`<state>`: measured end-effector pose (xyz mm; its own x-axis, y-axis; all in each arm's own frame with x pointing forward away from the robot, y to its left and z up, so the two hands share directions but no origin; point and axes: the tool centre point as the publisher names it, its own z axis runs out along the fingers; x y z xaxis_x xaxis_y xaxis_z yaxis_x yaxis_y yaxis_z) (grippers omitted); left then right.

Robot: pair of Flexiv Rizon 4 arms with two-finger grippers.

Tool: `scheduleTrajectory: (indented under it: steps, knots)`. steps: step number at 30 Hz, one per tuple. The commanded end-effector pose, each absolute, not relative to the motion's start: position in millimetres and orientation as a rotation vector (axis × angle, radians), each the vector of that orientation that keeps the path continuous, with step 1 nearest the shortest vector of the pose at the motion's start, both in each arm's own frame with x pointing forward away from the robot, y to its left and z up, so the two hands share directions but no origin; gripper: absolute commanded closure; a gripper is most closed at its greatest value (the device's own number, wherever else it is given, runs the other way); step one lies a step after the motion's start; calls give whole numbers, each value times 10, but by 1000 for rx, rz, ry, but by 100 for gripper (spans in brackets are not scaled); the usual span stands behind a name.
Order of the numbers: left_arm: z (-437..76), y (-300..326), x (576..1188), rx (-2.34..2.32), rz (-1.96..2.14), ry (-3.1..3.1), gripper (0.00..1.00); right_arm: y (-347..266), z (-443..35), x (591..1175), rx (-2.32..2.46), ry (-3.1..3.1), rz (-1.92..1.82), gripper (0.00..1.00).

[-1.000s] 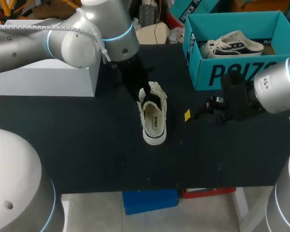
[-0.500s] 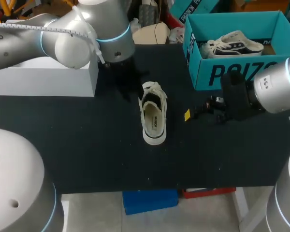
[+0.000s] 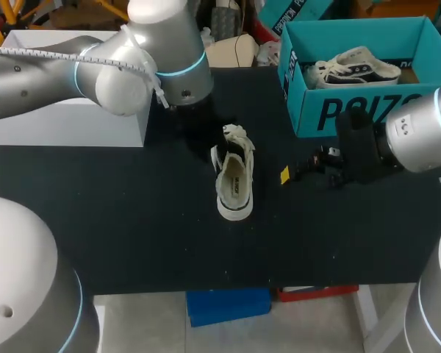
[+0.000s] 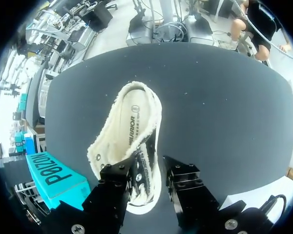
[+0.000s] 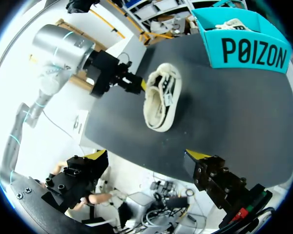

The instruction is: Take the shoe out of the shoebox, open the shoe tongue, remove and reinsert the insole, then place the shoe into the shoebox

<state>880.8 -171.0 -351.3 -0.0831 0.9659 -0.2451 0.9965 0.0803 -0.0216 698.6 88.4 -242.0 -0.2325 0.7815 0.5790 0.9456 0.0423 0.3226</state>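
Jaws of the left gripper (image 4: 149,171) close on the laced front of the shoe (image 3: 234,180), one finger against each side. The pale shoe lies tilted at the middle of the bench (image 3: 132,220), heel toward the near edge. Farther right, the right gripper (image 5: 146,158) hangs wide open, holding nothing, just before the teal shoebox (image 3: 353,112) at the far right corner.

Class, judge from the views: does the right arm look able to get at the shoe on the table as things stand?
Probably yes. The right gripper is open and faces the shoe across bare table. The left gripper sits at the shoe's lace end only, so the heel end looks free.
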Motion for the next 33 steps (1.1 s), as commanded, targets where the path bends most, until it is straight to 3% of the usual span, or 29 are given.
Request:
scheduleTrajectory:
  steps: [1,12,33]
  knots:
    - [-3430,-1686,8805,1993,-282,2150,67,892,-2417,6987,-1773,-2075,-966,0]
    - [-3372,-1749,8798,1996,-288,2126,67,892,-2417,6987,-1773,-2075,-966,0]
    - [-3908,-1639,8838,2026,-231,2181,66,892,-2417,6987,-1773,-2075,-966,0]
